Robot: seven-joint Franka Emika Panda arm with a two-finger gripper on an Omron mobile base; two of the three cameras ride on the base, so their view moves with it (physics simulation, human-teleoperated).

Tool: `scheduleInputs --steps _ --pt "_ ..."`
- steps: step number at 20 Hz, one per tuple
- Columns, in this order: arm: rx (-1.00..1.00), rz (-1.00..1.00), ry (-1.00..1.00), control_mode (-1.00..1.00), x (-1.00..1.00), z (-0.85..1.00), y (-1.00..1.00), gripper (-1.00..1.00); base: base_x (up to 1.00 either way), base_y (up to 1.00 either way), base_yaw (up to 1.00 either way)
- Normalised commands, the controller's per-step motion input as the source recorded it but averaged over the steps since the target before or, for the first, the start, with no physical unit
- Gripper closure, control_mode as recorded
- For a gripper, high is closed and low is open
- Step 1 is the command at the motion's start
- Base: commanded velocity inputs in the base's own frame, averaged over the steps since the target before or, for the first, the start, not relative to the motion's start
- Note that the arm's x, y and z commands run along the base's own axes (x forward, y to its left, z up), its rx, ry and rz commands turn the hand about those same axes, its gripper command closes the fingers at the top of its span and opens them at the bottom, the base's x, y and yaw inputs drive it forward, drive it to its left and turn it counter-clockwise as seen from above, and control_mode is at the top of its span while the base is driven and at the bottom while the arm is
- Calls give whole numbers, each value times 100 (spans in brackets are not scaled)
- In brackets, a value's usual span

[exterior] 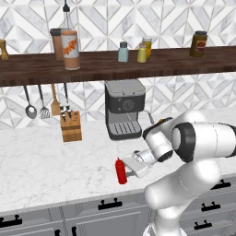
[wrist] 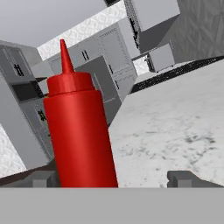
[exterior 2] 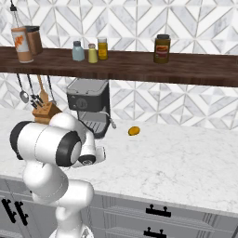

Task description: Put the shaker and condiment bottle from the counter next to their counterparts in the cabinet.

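While the arm reaches low over the counter (exterior: 41, 161), its gripper (exterior: 128, 167) stands wide open just to the right of the condiment bottle (exterior: 121, 171), which is upright near the front edge. From the hand view the red bottle (wrist: 78, 131) sits toward the left fingertip (wrist: 41, 178), not centred, with the other fingertip (wrist: 181, 178) well off to the right. That looks like the risk to me: if the jaws close as they are, the nearer finger could push the bottle sideways, and a tall, narrow thing like that may tip or slide toward the edge. Up on the cabinet (exterior: 175, 62), the shaker (exterior: 141, 54) already stands just right of the pale blue-grey shaker (exterior: 123, 52). The tall orange-labelled bottle (exterior: 70, 48) stands far left with a brown jar (exterior: 56, 44) close behind it, so placing beside it could knock either.
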Motion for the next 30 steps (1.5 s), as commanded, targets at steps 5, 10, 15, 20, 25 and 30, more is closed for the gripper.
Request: scheduleInputs --steps 5,10,15,20,25,30 --pt "2 0 7 -100 -3 -26 7 -100 0 0 0" --pt "3 5 0 -100 -56 -41 1 -100 0 0 0" --pt "-3 10 0 -100 -67 -45 69 100 0 0 0" --pt "-8 12 16 -100 -6 -13 72 100 0 0 0" --pt "0 2 1 -100 3 52 1 100 0 0 0" --pt "0 -7 -1 -100 5 84 0 100 0 0 0"
